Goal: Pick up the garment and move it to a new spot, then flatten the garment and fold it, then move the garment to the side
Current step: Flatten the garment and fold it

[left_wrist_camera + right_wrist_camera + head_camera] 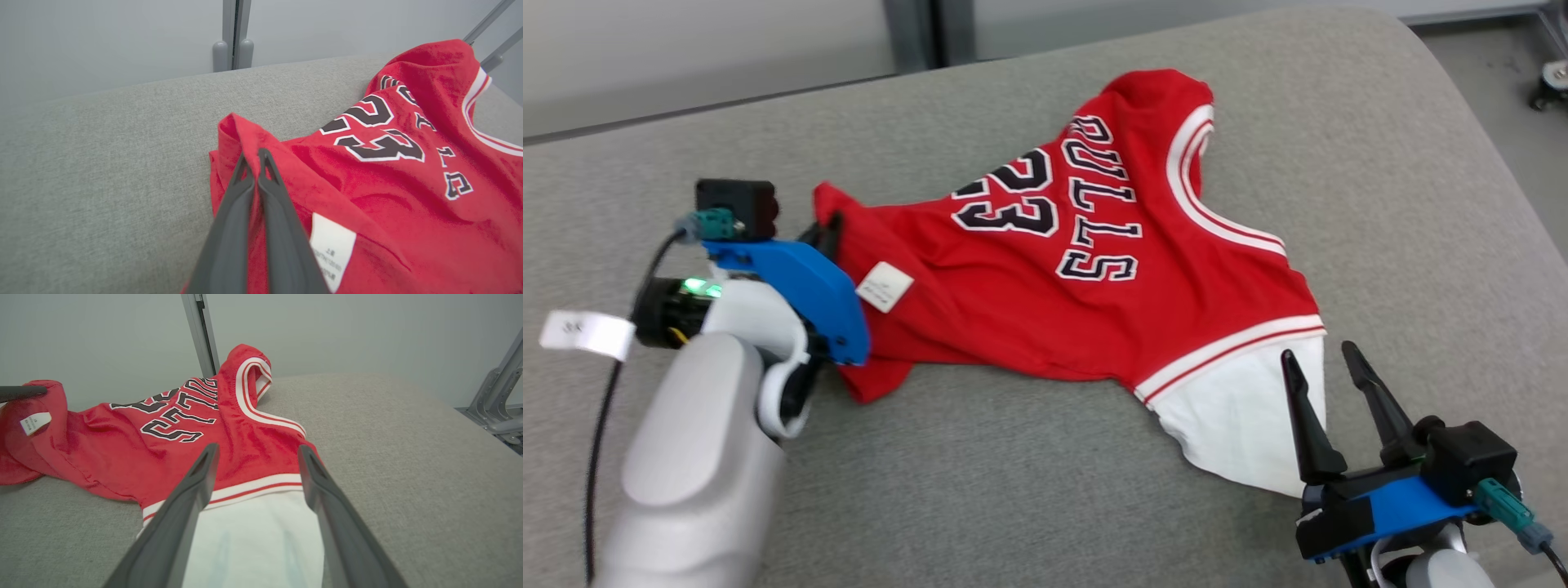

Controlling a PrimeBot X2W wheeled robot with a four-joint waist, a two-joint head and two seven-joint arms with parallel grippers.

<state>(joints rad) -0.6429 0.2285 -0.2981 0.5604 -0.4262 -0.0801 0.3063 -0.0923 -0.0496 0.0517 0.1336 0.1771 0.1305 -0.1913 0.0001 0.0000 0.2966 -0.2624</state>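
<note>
Garment: the red jersey (1094,302) lay rumpled on the grey cushion (1380,204), its lettering and the number 23 facing up and its white panel (1241,416) at my right.
Left pincer: my left gripper (254,157) was pressed together on a raised fold of the red edge, near the white label (331,249).
Right pincer: my right gripper (1319,351) stood spread over the white panel. It did not touch the cloth.
Head view: both arms were at opposite ends of the jersey, well apart. The blue housing (809,294) hid most of my left fingers.
Left wrist view: red cloth was caught between the closed fingers.
Right wrist view: the white panel lay between the spread fingers. The white-trimmed opening (253,375) stood up at the far end.
</note>
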